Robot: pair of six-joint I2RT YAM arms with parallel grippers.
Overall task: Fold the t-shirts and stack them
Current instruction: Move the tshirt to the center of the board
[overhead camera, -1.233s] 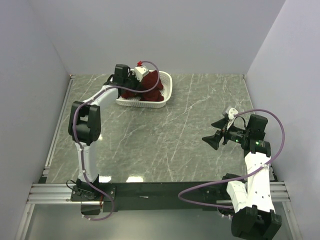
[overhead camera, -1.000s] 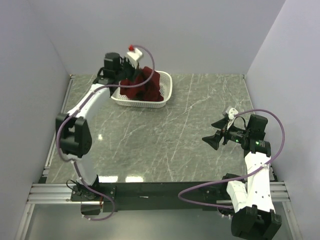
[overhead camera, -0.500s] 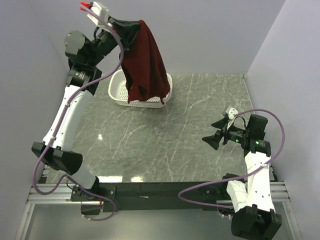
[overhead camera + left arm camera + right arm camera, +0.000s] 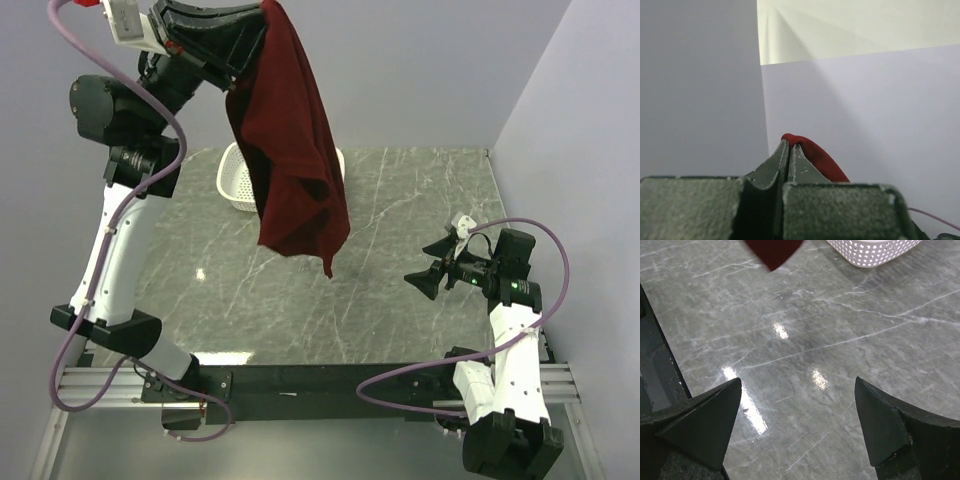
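Left claw (image 4: pixel 258 22) (jaws pressed together, as the wrist view shows closely) pinches a fold at the top edge of the dark red t-shirt (image 4: pixel 295 150), high above the white basket (image 4: pixel 230 182). The t-shirt hangs freely from the claw, draping in front of the basket and hiding most of it. Its lowest corner dangles above the table (image 4: pixel 400 190) on the near side of the basket. Right claw (image 4: pixel 428 268) (jaws spread fully, holding nothing) hovers low over the table, well apart from the basket on its near right, facing roughly toward it.
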